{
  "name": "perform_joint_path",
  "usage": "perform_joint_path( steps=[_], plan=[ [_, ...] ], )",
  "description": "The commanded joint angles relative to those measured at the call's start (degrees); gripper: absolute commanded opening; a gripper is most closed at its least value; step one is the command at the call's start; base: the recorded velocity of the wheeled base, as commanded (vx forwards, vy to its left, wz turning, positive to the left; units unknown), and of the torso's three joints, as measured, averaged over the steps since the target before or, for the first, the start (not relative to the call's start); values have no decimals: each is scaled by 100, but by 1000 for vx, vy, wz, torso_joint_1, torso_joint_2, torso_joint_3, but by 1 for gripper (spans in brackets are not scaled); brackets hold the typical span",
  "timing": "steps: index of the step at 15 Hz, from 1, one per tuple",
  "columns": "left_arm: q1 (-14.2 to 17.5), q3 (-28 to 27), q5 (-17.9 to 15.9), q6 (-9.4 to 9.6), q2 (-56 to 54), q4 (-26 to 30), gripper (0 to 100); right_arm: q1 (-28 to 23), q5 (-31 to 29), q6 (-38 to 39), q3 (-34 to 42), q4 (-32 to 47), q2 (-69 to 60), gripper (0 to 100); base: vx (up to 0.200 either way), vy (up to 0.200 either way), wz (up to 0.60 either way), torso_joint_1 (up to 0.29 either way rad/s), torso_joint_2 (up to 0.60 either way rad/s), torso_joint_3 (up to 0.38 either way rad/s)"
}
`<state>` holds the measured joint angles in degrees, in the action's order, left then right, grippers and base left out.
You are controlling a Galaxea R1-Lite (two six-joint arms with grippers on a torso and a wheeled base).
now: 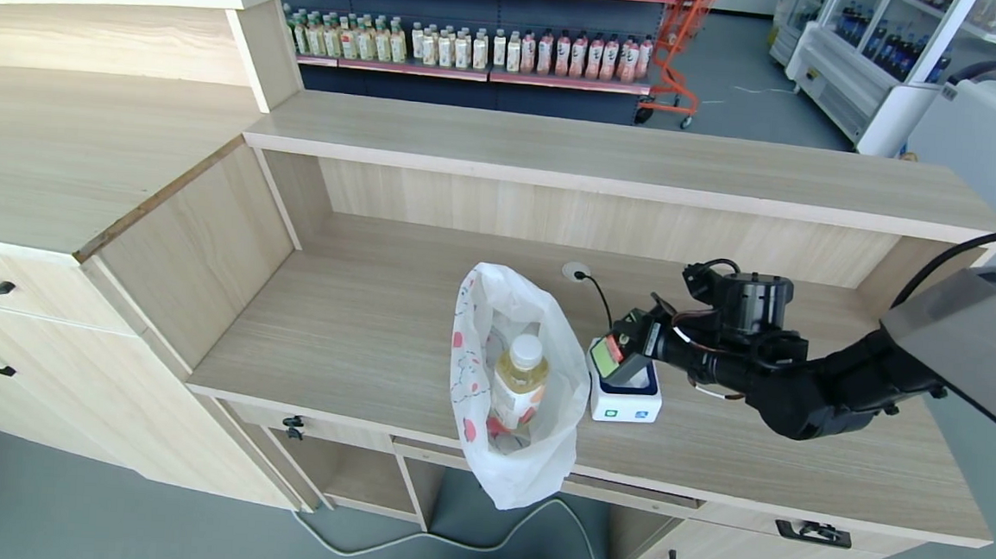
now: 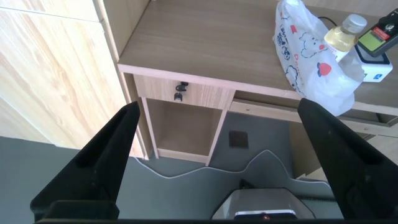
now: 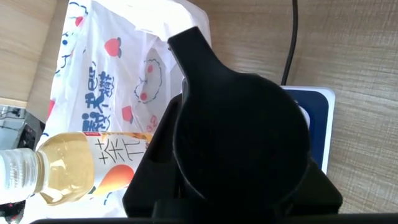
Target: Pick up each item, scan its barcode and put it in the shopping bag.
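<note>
A white shopping bag (image 1: 496, 314) with red prints stands open at the counter's front edge, its lower part hanging over it. Inside stands a bottle (image 1: 519, 380) of pale yellow drink with a white cap, also seen as the bottle (image 3: 74, 165) in the right wrist view. Just right of the bag sits the white scanner box (image 1: 626, 401). My right gripper (image 1: 619, 349) is directly over the scanner, shut on a small green pack (image 1: 608, 354) with a red edge. My left gripper (image 2: 217, 109) hangs open and empty in front of the counter, above its top.
A black cable (image 1: 600, 299) runs from a round socket (image 1: 576, 272) to the scanner. A raised ledge (image 1: 609, 161) walls the counter's back, and a taller cabinet (image 1: 82, 159) closes its left side. Drawer handles (image 1: 811, 532) line the front. Bare counter (image 1: 356, 331) lies left of the bag.
</note>
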<state>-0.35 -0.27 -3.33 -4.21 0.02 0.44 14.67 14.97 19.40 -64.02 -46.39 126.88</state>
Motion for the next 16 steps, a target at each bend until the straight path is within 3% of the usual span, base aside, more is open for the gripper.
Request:
perform_joint_path(
  steps=[1,12,14,16],
  plan=[
    [0,0,-1,-1,-2,0,100,10,6,3,-66,-2,91,0,0,0,0,0,0,0],
    [0,0,-1,-1,-2,0,100,63,-12,-32,-66,7,-14,0,0,0,0,0,0,0],
    [0,0,-1,-1,-2,0,100,28,-3,-120,356,-46,-541,0,0,0,0,0,0,0],
    [0,0,-1,-1,-2,0,100,-139,-3,-1228,1349,-433,-1456,0,0,0,0,0,0,0]
  ],
)
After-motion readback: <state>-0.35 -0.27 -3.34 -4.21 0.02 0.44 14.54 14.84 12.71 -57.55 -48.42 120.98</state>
